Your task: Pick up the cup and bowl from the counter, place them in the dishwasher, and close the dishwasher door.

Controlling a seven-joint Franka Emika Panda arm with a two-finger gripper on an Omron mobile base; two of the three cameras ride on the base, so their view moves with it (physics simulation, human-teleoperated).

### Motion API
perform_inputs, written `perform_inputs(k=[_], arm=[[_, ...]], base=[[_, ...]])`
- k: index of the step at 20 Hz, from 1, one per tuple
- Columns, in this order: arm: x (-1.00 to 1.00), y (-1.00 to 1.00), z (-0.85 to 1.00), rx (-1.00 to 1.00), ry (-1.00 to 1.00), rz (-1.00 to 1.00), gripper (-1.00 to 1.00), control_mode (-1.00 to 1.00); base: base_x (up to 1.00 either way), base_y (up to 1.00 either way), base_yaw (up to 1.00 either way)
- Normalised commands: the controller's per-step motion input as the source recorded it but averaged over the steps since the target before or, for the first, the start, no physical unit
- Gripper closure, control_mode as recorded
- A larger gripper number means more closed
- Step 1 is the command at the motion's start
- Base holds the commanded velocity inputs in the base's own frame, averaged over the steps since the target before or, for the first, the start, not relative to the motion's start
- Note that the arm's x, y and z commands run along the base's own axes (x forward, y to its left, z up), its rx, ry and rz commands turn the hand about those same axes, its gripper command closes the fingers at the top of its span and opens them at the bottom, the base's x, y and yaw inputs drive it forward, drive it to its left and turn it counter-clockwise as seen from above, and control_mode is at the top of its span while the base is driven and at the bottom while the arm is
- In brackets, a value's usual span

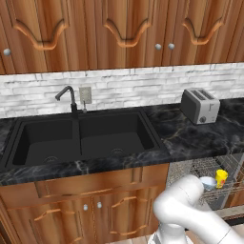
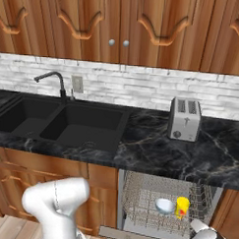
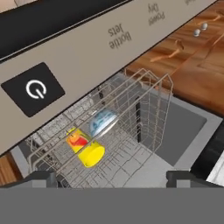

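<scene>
The dishwasher stands open under the counter, its wire rack pulled into sight. The yellow cup stands upright in the rack, its reddish mark showing. Close beside it the pale blue-white bowl sits upright. Both also sit side by side in the base views: bowl, cup. The dishwasher door shows its top edge with a power button and printed labels, close in front of my hand. My gripper is open, with nothing between its fingers, low beside the door's edge.
A silver toaster stands on the counter right of the black sink and its faucet. Wooden cabinet doors flank the dishwasher. My arm's white elbow fills the lower foreground.
</scene>
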Motion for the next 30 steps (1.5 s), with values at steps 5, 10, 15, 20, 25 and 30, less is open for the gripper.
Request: perform_inputs(k=[5, 10, 15, 20, 25, 30], arm=[[-0.84, 0.00, 0.05, 0.00, -0.18, 0.00, -1.00, -1.00], [-0.79, 0.02, 0.01, 0.00, -0.16, 0.00, -1.00, -1.00], [-0.68, 0.28, -0.43, 0.00, -0.18, 0.02, -1.00, -1.00], [-0.55, 0.37, -0.49, -0.03, -0.19, 0.00, -1.00, -1.00], [-0.35, 0.37, -0.55, -0.02, -0.17, 0.00, -1.00, -1.00], [-0.22, 0.23, -0.41, 0.00, -0.19, 0.00, -1.00, -1.00]], base=[[0.00, 0.00, 0.00], [0.00, 0.00, 0.00], [0.00, 0.00, 0.00], [0.00, 0.00, 0.00], [0.00, 0.00, 0.00], [0.00, 0.00, 0.00]])
